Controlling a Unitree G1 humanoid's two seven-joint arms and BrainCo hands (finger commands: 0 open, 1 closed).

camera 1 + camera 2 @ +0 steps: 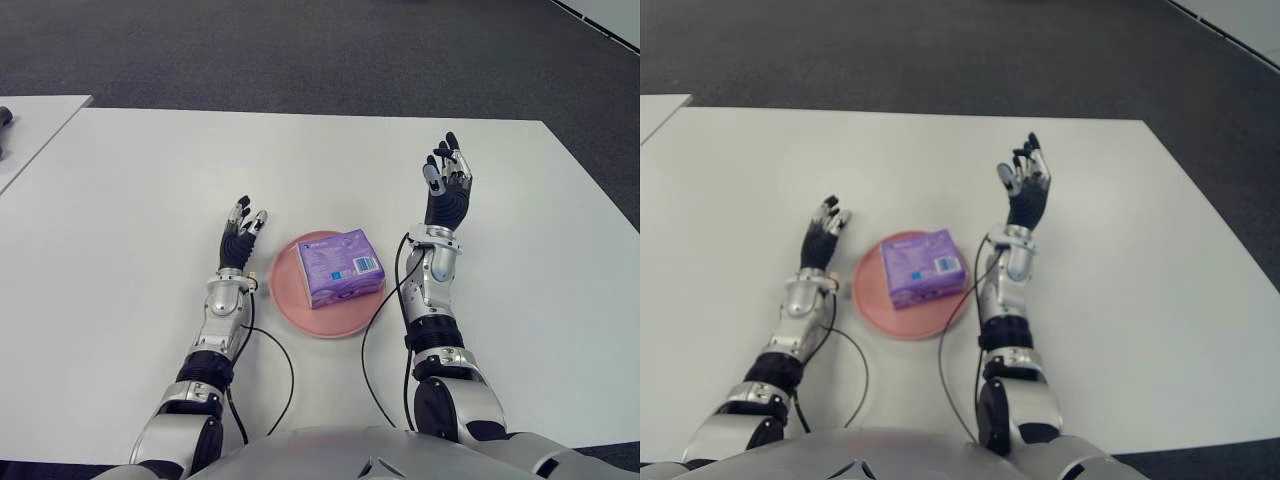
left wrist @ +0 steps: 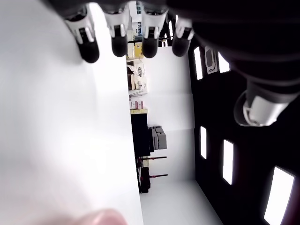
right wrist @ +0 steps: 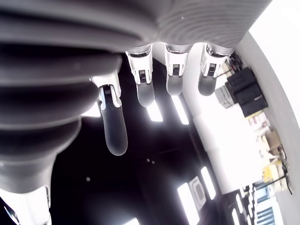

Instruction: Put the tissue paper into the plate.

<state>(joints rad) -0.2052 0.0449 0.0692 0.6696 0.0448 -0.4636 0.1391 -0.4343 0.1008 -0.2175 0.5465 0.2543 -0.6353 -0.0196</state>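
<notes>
**Tissue pack lying in the plate, both hands empty**

The purple tissue paper pack (image 1: 341,266) is seen lying in the pink plate (image 1: 300,305), on the white table (image 1: 130,200) just in front of the robot's chest. Part of the plate's far and right side is covered by the pack, which reaches the right rim — whether it overhangs that rim cannot be made out.

The left hand (image 1: 240,235) is shown just left of the plate, fingers extended and holding nothing. The right hand (image 1: 447,185) is raised to the right of and beyond the plate, fingers (image 3: 145,91) spread and empty — ceiling lights and room equipment are framed behind them in its wrist view.

Neither wrist view shows the pack. A dark object (image 1: 4,116) at the far left edge is cut off.
</notes>
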